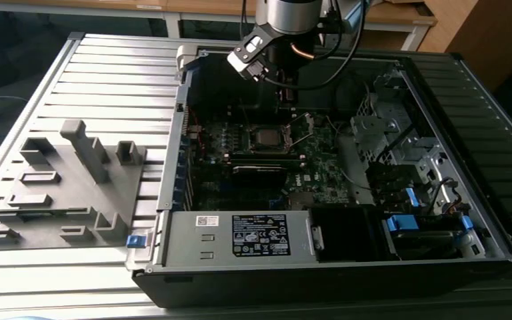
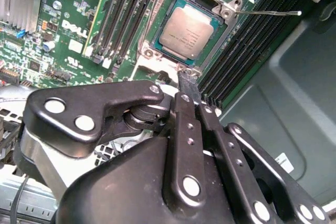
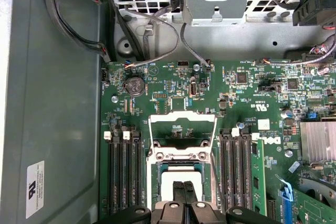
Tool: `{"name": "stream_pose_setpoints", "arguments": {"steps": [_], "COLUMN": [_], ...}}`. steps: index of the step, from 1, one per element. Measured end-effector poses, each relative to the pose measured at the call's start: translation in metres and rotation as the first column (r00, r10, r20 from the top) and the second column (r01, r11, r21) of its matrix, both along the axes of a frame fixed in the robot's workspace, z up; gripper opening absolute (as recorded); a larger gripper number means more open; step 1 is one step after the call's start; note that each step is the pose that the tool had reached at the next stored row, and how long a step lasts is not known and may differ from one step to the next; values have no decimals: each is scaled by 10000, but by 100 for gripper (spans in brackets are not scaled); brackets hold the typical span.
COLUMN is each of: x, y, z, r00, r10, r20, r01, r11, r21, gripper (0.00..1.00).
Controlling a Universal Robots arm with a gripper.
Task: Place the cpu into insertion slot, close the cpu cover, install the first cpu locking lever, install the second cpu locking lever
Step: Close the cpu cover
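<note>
The cpu (image 2: 184, 32) shows plainly in the second wrist view, but in the first wrist view the black fingers of the tool (image 2: 189, 85) mask most of it. In the exterior view the fingertips are lost against the dark interior, and the arm (image 1: 290, 17) is cut off above the wrist. The open computer case (image 1: 327, 283) lies on its side on a slatted metal tabletop (image 1: 105, 73). Its motherboard (image 1: 229, 193) faces up, and a white-labelled power supply box (image 1: 238, 237) fills the near end. The cpu sits flat in its socket with its silver top up. The cpu cover (image 3: 181, 155) stands raised on its hinge, green board visible through its window. A thin wire locking lever (image 2: 268, 12) juts free from a corner of the socket. A grey moulded fixture (image 1: 61, 187) rests beside the case on the exterior view's left. The arm reaches down into the case with its wrist pointed at the board. The tool is poised just above the socket, its fingers pressed together and gripping nothing.
</note>
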State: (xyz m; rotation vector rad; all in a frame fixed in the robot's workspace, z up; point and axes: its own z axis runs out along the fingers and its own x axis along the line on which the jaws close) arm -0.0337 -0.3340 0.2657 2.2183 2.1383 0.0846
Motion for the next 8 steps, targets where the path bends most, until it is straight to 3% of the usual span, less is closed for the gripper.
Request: {"name": "stream_pose_setpoints", "arguments": {"steps": [8], "x": [61], "y": [4], "z": [-3], "r00": [10000], "r10": [1], "r20": [0], "r01": [-1], "r11": [10000], "r21": [0], "gripper": [11]}}
